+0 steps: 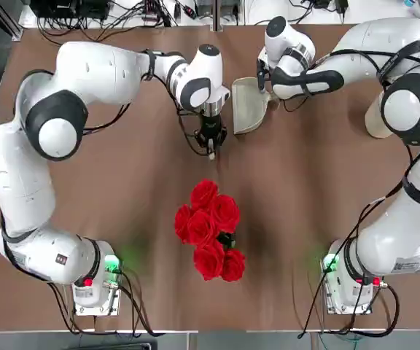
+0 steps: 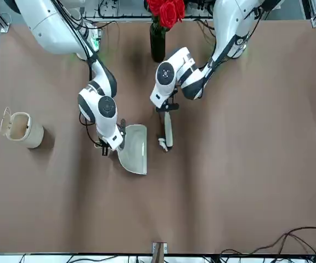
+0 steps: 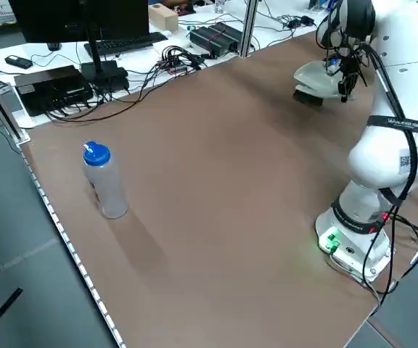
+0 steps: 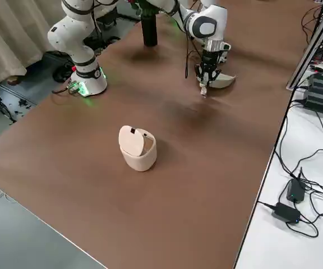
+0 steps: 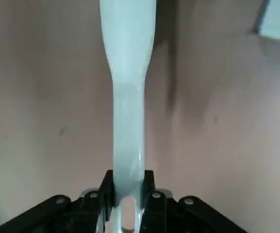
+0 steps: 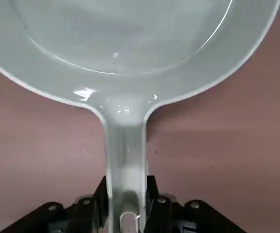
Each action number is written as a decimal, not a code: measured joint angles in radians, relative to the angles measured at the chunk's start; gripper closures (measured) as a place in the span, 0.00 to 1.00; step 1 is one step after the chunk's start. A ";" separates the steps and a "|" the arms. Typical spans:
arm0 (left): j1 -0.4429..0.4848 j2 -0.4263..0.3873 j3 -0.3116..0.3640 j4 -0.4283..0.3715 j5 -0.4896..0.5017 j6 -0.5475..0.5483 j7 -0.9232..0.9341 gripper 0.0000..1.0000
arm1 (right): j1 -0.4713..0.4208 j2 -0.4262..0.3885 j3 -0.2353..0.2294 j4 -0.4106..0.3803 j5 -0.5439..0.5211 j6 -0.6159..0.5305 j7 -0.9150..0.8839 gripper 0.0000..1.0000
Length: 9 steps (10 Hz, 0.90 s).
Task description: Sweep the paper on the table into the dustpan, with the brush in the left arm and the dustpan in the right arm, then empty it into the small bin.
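Top view showed the left gripper (image 1: 211,138) at centre clenching the brush (image 1: 211,151), the right gripper (image 1: 263,82) grasping the dustpan (image 1: 249,106) just right of it. Front view had the paper (image 2: 161,143) beside the brush tip, the small bin (image 2: 22,129) at far left.

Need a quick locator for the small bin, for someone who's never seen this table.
In the front view, start at the dustpan held by the right gripper mid-table, then look toward the picture's left edge. Standing alone on the brown table is the small bin: a beige cylinder with its thin flap lid tipped up, unlike the flat dustpan.
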 joint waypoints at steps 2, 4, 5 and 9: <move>-0.044 0.024 0.023 0.056 0.000 0.000 -0.016 0.73 | 0.001 0.000 0.000 0.000 0.000 0.000 0.000 0.67; -0.148 0.050 0.101 0.099 0.000 0.000 -0.026 0.73 | 0.002 0.000 0.000 0.000 0.000 0.000 0.001 0.67; -0.201 0.066 0.142 0.115 0.000 0.000 -0.029 0.73 | 0.002 0.001 0.000 0.000 0.000 0.000 0.001 0.67; -0.228 0.083 0.165 0.150 0.000 0.000 -0.038 0.73 | 0.002 0.001 0.000 0.001 0.000 0.000 0.002 0.67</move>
